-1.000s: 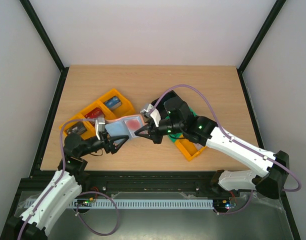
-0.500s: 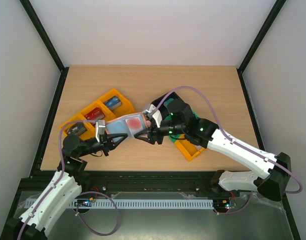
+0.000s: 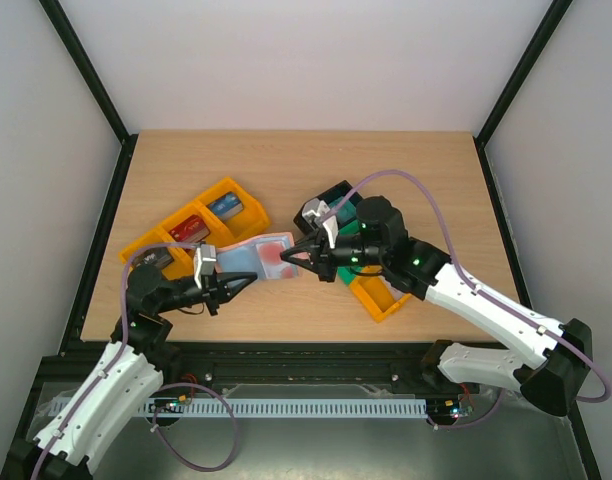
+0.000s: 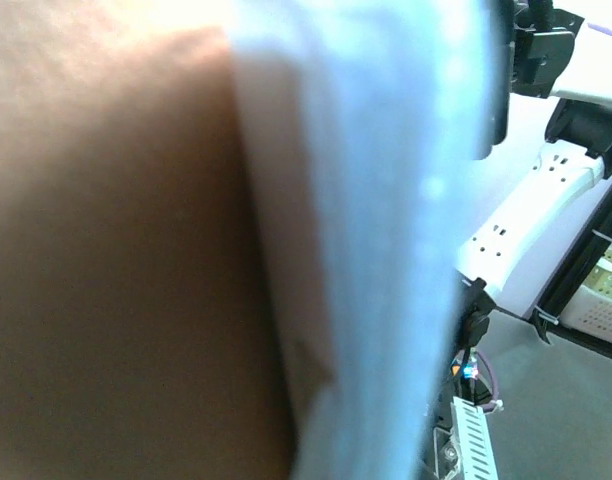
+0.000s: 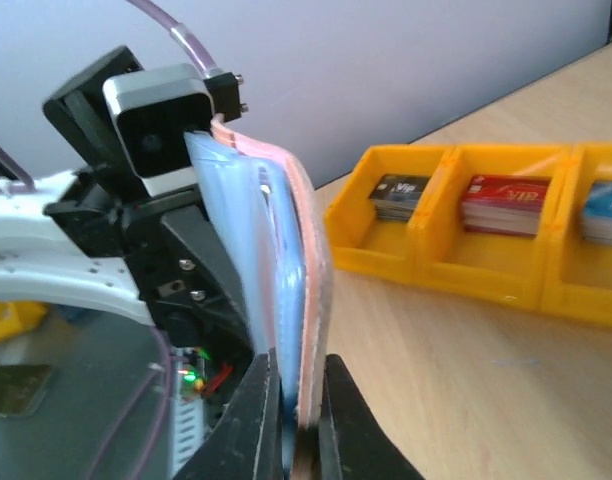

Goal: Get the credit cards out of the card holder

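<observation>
The card holder [image 3: 248, 258] hangs open above the table between both arms, pale blue-grey inside, with a red credit card [image 3: 275, 252] showing in its right half. My left gripper [image 3: 236, 284] is shut on its near left edge. In the left wrist view the holder's brownish-pink outside [image 4: 106, 260] and pale blue face [image 4: 386, 250] fill the left and middle of the frame, hiding the fingers. My right gripper [image 3: 298, 258] is shut on the holder's right end. In the right wrist view its two black fingers [image 5: 261, 425] pinch the pink and blue edge [image 5: 308, 290].
An orange bin with three compartments [image 3: 218, 193] stands at the left; it holds dark, red and blue cards [image 5: 501, 200]. A green and black bin [image 3: 338, 196] and another orange bin [image 3: 378, 297] lie under the right arm. The left wrist camera [image 5: 156, 120] is close behind the holder.
My left gripper, open a second ago, has shut on the holder. My right gripper let go briefly and gripped again, and its arm drew back to the right.
</observation>
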